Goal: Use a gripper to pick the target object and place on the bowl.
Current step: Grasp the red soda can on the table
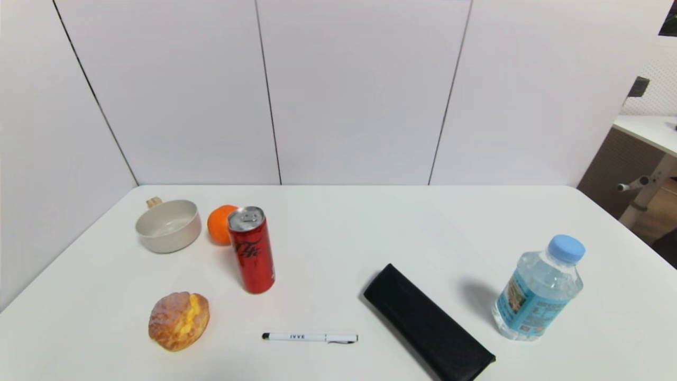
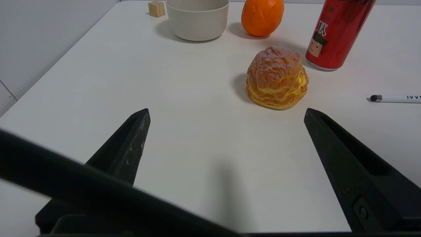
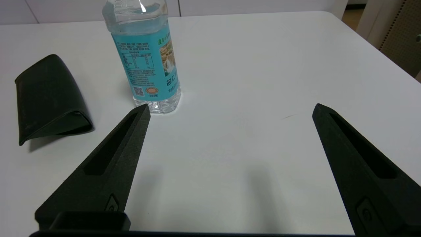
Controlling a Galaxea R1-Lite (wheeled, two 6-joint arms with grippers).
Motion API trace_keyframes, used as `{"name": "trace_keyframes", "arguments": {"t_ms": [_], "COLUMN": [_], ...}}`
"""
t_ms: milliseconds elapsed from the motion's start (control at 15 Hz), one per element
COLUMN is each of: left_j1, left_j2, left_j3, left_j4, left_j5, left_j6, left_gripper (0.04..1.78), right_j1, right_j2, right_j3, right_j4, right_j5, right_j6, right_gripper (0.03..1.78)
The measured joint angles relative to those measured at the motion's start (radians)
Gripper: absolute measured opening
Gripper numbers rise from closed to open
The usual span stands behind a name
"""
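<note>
The tall red soda can (image 1: 252, 250) stands upright on the white table, left of centre; it also shows in the left wrist view (image 2: 335, 33). The beige-white bowl (image 1: 168, 226) with its wooden stub handle sits empty at the back left, also in the left wrist view (image 2: 197, 18). Neither gripper shows in the head view. My left gripper (image 2: 227, 113) is open and empty near the table's front left, short of the pastry. My right gripper (image 3: 232, 110) is open and empty at the front right, beside the water bottle.
An orange (image 1: 221, 224) sits between bowl and can. A cream pastry (image 1: 179, 320) lies at the front left. A white pen (image 1: 310, 337), a black case (image 1: 428, 323) and a blue-capped water bottle (image 1: 539, 288) stand to the right.
</note>
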Motion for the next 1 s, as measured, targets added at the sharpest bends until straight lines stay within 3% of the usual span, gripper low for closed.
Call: {"name": "trace_keyframes", "arguments": {"t_ms": [1000], "left_j1": [0.000], "left_j2": [0.000], "left_j3": [0.000], "left_j4": [0.000], "left_j5": [0.000], "left_j6": [0.005], "left_gripper": [1.69], "right_j1": [0.000], "right_j2": [0.000], "right_j3": [0.000], "right_j4": [0.000], "right_j5": [0.000], "right_j6": [0.001], "right_gripper": [1.71]}}
